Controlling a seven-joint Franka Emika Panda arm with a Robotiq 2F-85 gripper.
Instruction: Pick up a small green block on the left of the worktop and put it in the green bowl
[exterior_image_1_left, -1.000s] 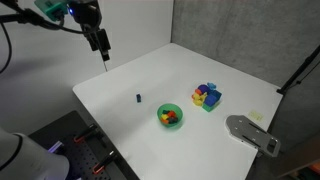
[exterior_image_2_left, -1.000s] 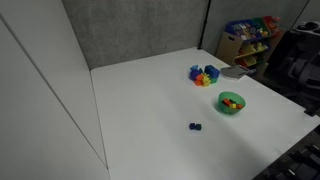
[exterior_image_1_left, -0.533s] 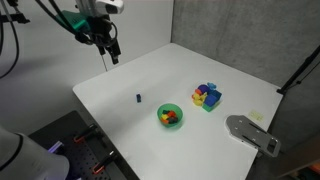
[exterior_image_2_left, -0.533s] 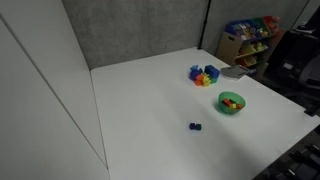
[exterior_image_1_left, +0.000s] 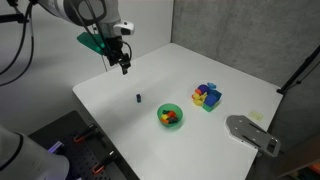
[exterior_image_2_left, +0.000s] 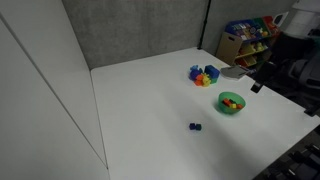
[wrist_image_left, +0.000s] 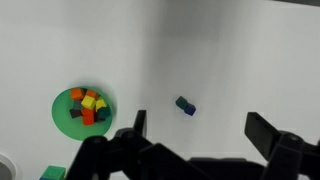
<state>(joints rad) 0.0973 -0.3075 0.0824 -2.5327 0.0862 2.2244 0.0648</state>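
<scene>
The small green block (exterior_image_1_left: 137, 98) lies on the white worktop (exterior_image_1_left: 200, 70), to the left of the green bowl (exterior_image_1_left: 170, 116); both show in both exterior views, block (exterior_image_2_left: 194, 127) and bowl (exterior_image_2_left: 231, 103). In the wrist view the block (wrist_image_left: 185, 106) looks dark green and blue, and the bowl (wrist_image_left: 81, 112) holds red, orange and yellow blocks. My gripper (exterior_image_1_left: 124, 66) hangs well above the table, beyond the block. Its fingers (wrist_image_left: 196, 127) are open and empty.
A pile of multicoloured blocks (exterior_image_1_left: 207, 97) lies right of the bowl. A grey metal plate (exterior_image_1_left: 252, 133) lies at the table's right corner. A shelf with toys (exterior_image_2_left: 250, 40) stands behind the table. Grey wall panels border the far edges.
My gripper has moved right and down from the upper left corner toward the table's middle, and it has entered the exterior view that did not show it before.
</scene>
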